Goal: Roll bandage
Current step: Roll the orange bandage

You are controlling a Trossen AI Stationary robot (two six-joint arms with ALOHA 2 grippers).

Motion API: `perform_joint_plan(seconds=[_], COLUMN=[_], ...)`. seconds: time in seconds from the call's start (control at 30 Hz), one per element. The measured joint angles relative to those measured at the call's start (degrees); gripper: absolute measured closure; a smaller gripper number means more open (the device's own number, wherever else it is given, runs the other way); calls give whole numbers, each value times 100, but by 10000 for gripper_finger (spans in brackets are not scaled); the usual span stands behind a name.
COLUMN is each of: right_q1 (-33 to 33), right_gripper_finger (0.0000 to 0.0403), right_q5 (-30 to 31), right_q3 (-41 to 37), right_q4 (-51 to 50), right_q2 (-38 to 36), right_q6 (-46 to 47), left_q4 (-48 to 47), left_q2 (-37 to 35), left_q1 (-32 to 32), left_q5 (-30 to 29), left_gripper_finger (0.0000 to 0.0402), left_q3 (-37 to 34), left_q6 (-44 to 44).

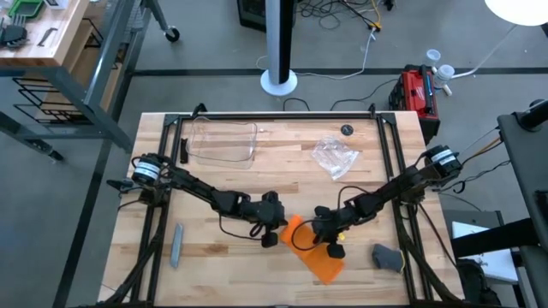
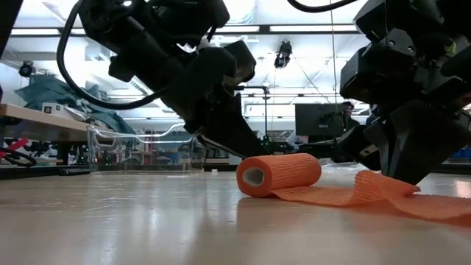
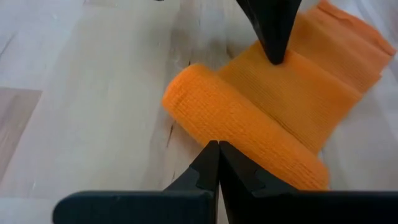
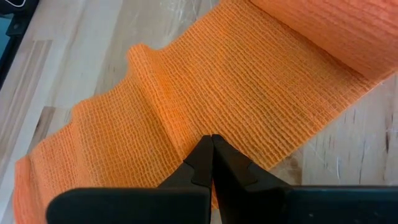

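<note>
Pressing closed fingertips, our left gripper [image 3: 217, 146] nudges the rolled part of the bandage [image 2: 280, 174] near the table's front middle; our right gripper [image 4: 211, 140], also closed, pins the flat tail. We judge rolling partly done, a wrinkled length remaining.

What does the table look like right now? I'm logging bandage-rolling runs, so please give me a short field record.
bandage: orange, partly rolled; roll lies on its side, loose strip trailing flat on the table
left gripper: fingers shut, tip at the roll's side
right gripper: fingers shut, tip pressing on the loose strip
clear container: far left of table, apart from the bandage
plastic wrap: crinkled, far right of centre
grey bar: near left edge
</note>
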Motion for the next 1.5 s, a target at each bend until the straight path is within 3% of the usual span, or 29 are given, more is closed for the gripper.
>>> perform_joint_plan(seconds=[0.3, 0.83, 1.37, 1.5], right_q1=[-2, -20, -59, -59], right_gripper_finger=[403, 403, 403, 403], right_q5=[152, 1125, 1162, 1589], right_q3=[78, 161, 160, 160], right_q4=[83, -243, -326, -353], right_q2=[-21, -343, -371, -372], right_q6=[-31, -193, -196, -196], left_q4=[27, 55, 118, 221], left_q2=[17, 17, 24, 24], left_q1=[0, -22, -44, -50], left_q5=[56, 106, 134, 195], left_gripper_finger=[401, 401, 401, 401], left_q3=[0, 0, 0, 0], left_q6=[-18, -82, -195, -216])
